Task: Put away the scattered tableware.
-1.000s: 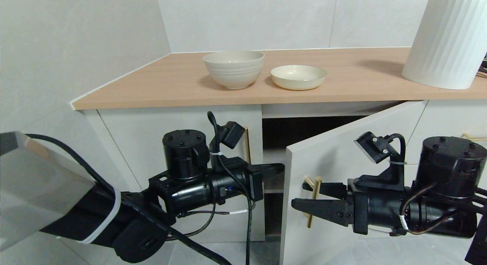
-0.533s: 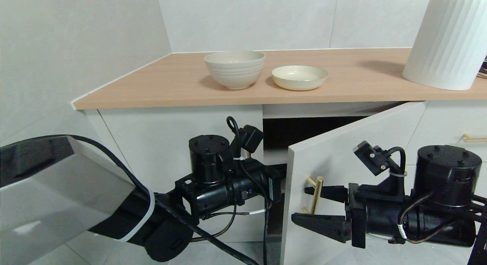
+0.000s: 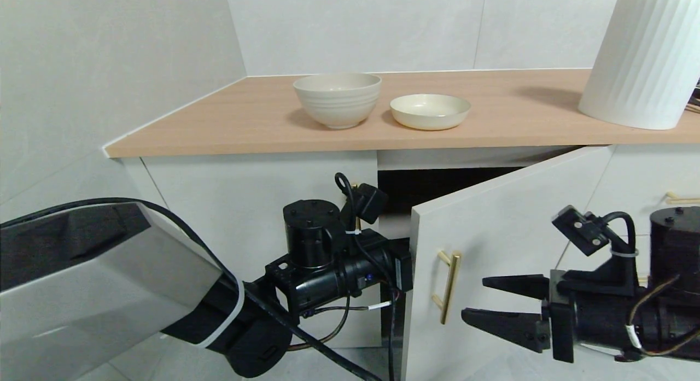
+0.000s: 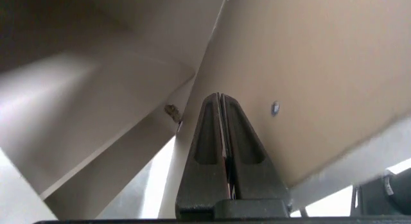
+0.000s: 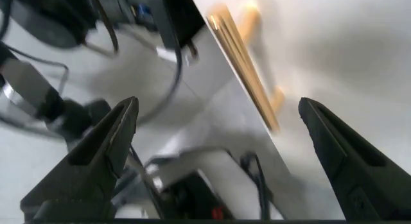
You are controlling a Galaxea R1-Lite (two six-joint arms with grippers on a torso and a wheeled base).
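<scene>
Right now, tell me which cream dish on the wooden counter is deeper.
The ribbed cream bowl, left of the shallow cream dish: its walls stand far taller.

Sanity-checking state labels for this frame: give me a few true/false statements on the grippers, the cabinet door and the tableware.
1. The bowl and the shallow dish stand on the countertop. True.
2. The right gripper is shut on the door handle. False: it is open and holds nothing.
3. The left gripper is shut. True.
4. The cabinet door is fully closed. False: it stands ajar.
</scene>
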